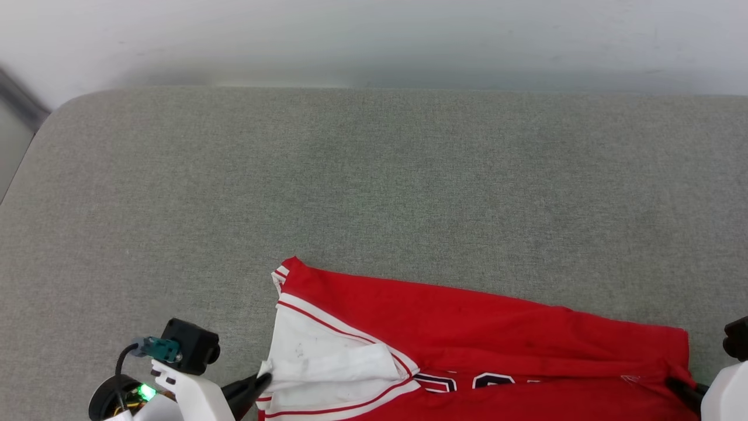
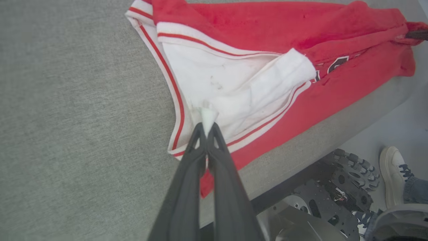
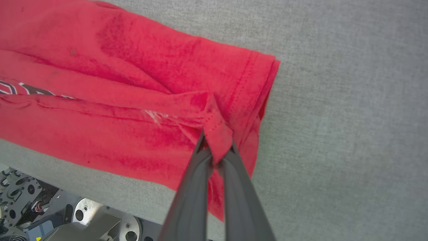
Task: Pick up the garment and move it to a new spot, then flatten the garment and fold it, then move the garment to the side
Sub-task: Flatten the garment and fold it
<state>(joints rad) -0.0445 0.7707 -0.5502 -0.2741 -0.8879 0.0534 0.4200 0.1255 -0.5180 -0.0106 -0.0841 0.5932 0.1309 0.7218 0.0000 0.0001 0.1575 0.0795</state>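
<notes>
A red basketball-jersey garment [image 1: 467,327] lies stretched sideways along the near edge of a grey fabric-covered surface [image 1: 374,175], with a bare grey strip between its lower part and that near edge. Its white sleeve [image 1: 327,356], bordered with red-and-white striped trim, is at the left end. The red hem is at the right end. Part of a black, white-outlined number shows near the middle, partly hidden in a fold. At the near left, the left gripper [image 1: 260,383] has its two dark fingers pressed together, pinching a small tuft of white sleeve fabric. At the near right, the right gripper [image 1: 678,386] has its fingers pressed together as well, pinching a folded bit of the red hem. The cloth runs between the two grippers in long, loose creases. The far part of the grey surface is bare, with a pale wall [image 1: 374,35] behind it. In the left wrist view, below the near edge, part of the robot's dark wheeled base [image 2: 334,194] is visible. Beside it on the floor is a person's white shoe [image 2: 391,174].
</notes>
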